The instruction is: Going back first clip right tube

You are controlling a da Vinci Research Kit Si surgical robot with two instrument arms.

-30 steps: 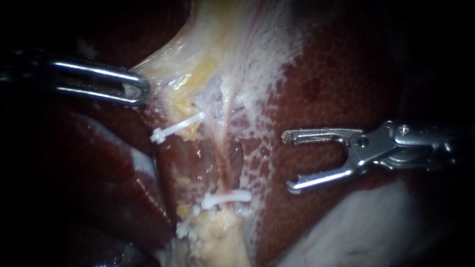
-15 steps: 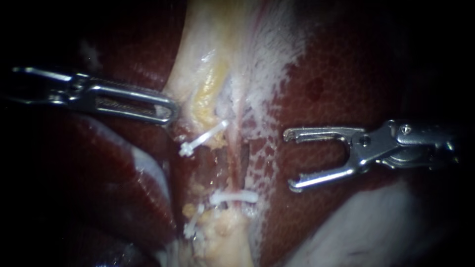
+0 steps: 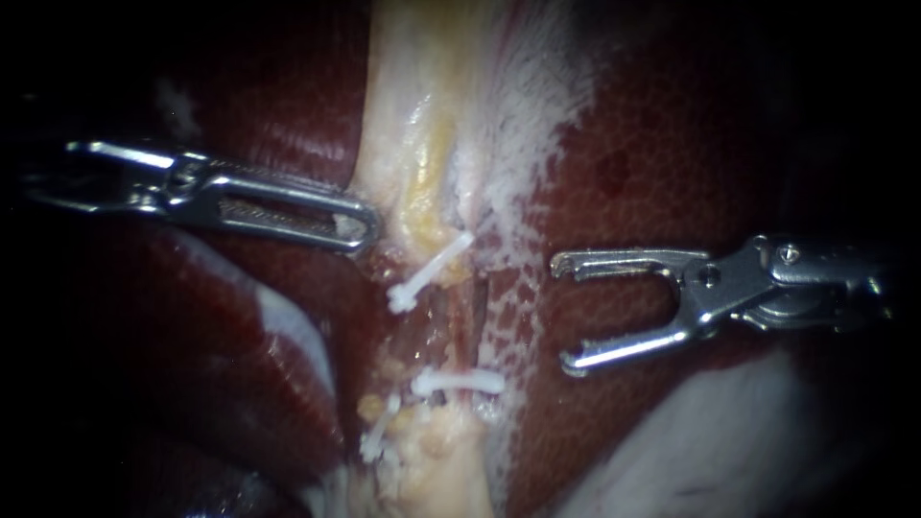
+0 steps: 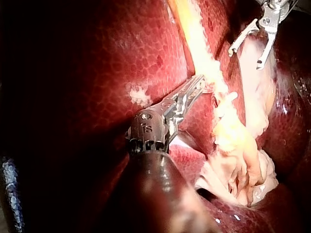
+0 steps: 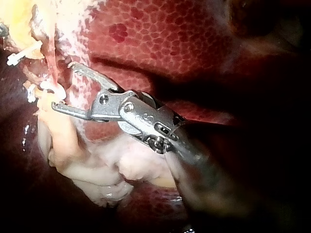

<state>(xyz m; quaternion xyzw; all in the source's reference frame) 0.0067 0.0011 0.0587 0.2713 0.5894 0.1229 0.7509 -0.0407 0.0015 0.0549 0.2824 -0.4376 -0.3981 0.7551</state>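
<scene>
Right instrument [image 3: 562,316] jaws wide, empty; left instrument [image 3: 367,228] jaws clamp pale tissue [image 3: 413,144] edge, tips half-hidden.

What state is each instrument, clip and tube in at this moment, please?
Left slender steel instrument: jaws shut on the pale yellowish tissue band.
Right slender steel instrument: jaws wide open, empty, over the dark red liver.
Upper white plastic clip: closed, lying slanted.
Lower white plastic clip: closed across the thin reddish tube.
Lowest white plastic clip: closed, partly buried in tissue.
Thin reddish tube: uncut between the clips.
</scene>
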